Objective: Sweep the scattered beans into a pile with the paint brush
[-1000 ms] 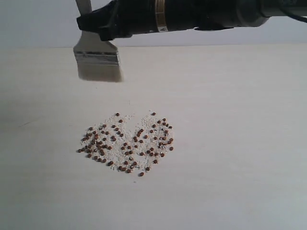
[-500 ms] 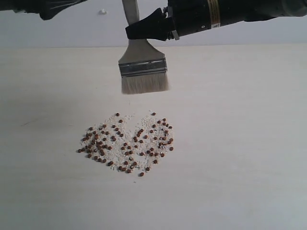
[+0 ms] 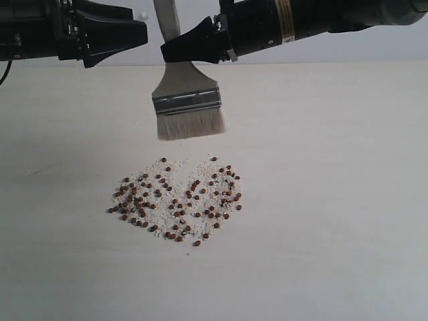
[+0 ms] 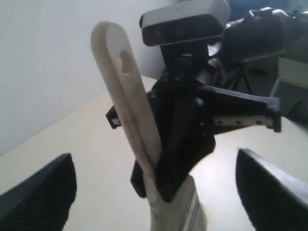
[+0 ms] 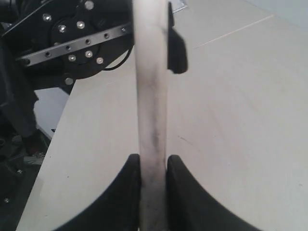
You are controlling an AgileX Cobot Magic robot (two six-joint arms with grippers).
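We've got right end effector (image 3: 195, 48) clamped on paint brush (image 3: 188, 101), bristles clear of beans (image 3: 175, 199); left end effector (image 3: 137, 32) jaws wide apart.

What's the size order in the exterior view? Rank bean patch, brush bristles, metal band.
1. Bean patch, clearly largest.
2. Bristles, as wide as the band, slightly taller.
3. Metal band.
The brush hangs in the air, so comparison with the patch is unsure.
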